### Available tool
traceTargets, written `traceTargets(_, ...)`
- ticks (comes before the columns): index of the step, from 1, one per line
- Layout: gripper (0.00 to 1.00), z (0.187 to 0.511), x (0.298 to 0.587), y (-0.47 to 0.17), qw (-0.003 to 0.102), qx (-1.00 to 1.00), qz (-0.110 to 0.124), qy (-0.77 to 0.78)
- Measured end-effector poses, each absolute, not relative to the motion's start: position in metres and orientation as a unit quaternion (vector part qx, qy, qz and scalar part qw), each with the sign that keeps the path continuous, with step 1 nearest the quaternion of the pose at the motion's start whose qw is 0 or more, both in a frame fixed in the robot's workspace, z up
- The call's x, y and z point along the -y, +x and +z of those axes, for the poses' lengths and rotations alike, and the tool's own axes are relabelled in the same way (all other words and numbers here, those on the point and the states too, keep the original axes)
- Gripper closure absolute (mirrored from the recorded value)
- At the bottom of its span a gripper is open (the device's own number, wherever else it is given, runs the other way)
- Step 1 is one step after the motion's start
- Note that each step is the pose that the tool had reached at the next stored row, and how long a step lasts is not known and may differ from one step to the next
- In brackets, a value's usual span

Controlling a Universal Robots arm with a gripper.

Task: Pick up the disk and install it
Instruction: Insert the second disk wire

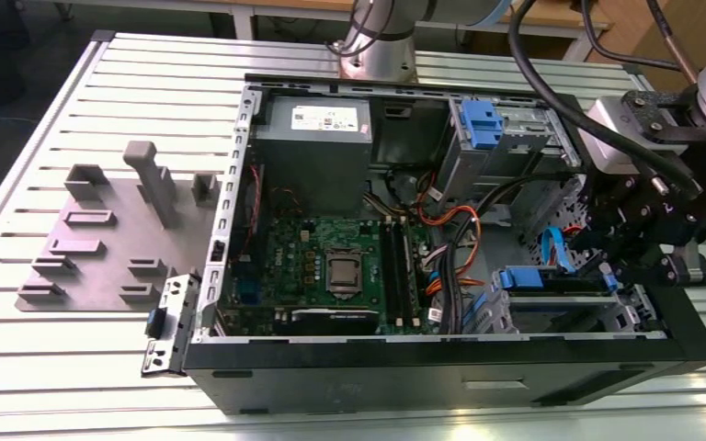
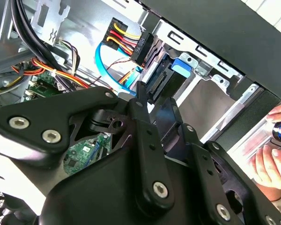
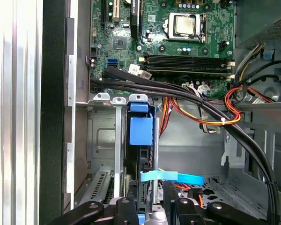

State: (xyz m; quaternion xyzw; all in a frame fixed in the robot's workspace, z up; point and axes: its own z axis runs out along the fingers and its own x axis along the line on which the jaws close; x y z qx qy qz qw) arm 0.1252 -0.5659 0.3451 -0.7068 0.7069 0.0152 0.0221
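The disk (image 3: pixel 141 140) stands on edge in the drive bay at the front corner of the open computer case (image 1: pixel 451 363), its blue rail (image 1: pixel 535 277) uppermost and seen near the exterior view's right, just beside the black arm head; in the first wrist view it runs as a narrow dark slab with a blue tab between the bay's grey metal walls (image 3: pixel 118 140), apparently most of the way down its slot; in the second wrist view its connector end (image 2: pixel 160 82) and blue tab show just beyond the fingertips, beside the loose power plug (image 2: pixel 131 40) with its red, yellow and black wires. I judge it a stiff, fairly heavy block for its size, with smooth metal faces that could slip and electronics that would not bear a knock or a twist; the plastic rails along the long edges look the safest hold, squarely across the thin body. The claw (image 3: pixel 152 206) sits directly over the disk's near edge, its dark fingers (image 2: pixel 143 112) either side of that edge and seemingly pinching the disk, though the contact itself is partly hidden by the linkage. The arm reaches in from the exterior view's right, its wrist bent steeply down into the case, with thick black cables (image 3: pixel 215 112) and a light blue data ribbon (image 3: pixel 171 177) close by; a person's hand (image 2: pixel 271 161) rests outside the case on the ribbed surface (image 1: pixel 96 92).
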Motion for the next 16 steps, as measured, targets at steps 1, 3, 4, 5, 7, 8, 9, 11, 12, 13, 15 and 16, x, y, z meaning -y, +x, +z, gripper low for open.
traceTargets(1,0.65,0.3451,0.5659,0.1252,0.022,-0.707,0.015,-0.707)
traceTargets(3,0.65,0.3451,0.5658,0.1253,0.022,-0.707,0.015,-0.707)
traceTargets(4,0.65,0.3451,0.5658,0.1253,0.022,-0.707,0.015,-0.707)
traceTargets(5,0.65,0.3451,0.5658,0.1254,0.022,-0.707,0.015,-0.707)
traceTargets(7,0.65,0.3451,0.5658,0.1254,0.022,-0.707,0.015,-0.707)
traceTargets(8,0.65,0.3451,0.5658,0.1254,0.022,-0.707,0.015,-0.707)
traceTargets(9,0.65,0.3451,0.5658,0.1254,0.022,-0.707,0.015,-0.707)
traceTargets(11,0.65,0.345,0.5659,0.1257,0.018,-0.707,0.02,-0.707)
traceTargets(12,0.65,0.3449,0.5659,0.1258,0.014,-0.707,0.023,-0.707)
traceTargets(13,0.65,0.3449,0.5658,0.1258,0.012,-0.707,0.026,-0.707)
traceTargets(15,0.65,0.3449,0.5658,0.1258,0.012,-0.707,0.026,-0.706)
traceTargets(16,0.65,0.3449,0.5658,0.1257,0.012,-0.707,0.026,-0.706)
